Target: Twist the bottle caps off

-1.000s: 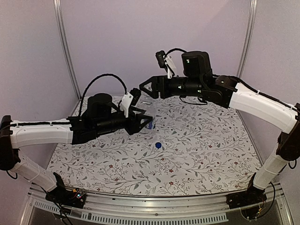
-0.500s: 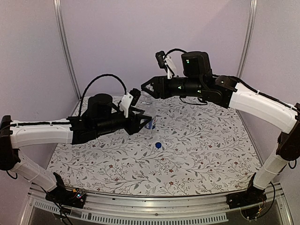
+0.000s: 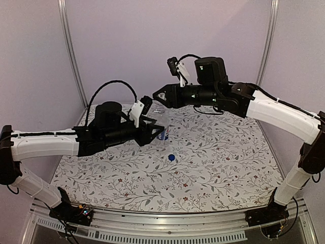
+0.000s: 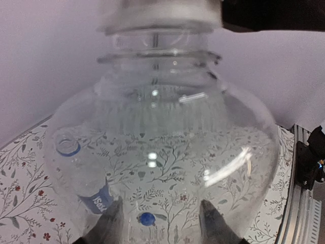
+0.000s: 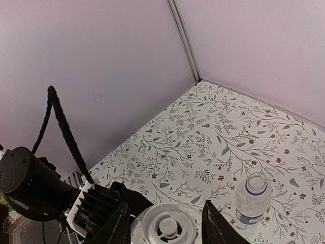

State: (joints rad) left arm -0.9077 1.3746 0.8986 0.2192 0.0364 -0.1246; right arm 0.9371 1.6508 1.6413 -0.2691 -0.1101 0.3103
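Observation:
My left gripper (image 3: 152, 131) is shut on the unlabelled clear bottle (image 3: 161, 118) and holds it upright above the table. In the left wrist view this bottle (image 4: 162, 152) fills the frame, and my left gripper (image 4: 160, 223) shows through its wall. My right gripper (image 3: 158, 96) reaches in from the right and is closing on the bottle's pale cap (image 5: 167, 229), one finger on each side. That cap (image 4: 157, 12) sits at the top edge of the left wrist view. The labelled bottle (image 5: 251, 201) stands uncapped on the table. The blue cap (image 3: 171, 157) lies loose in front of it.
The table (image 3: 218, 168) is covered with a floral cloth. Plain walls (image 3: 127, 46) close in behind and at both sides. A metal rail (image 3: 162, 223) runs along the near edge, where both arm bases are bolted.
My right gripper's fingers have closed in on the pale cap. The left arm and the clear bottle have stayed put.

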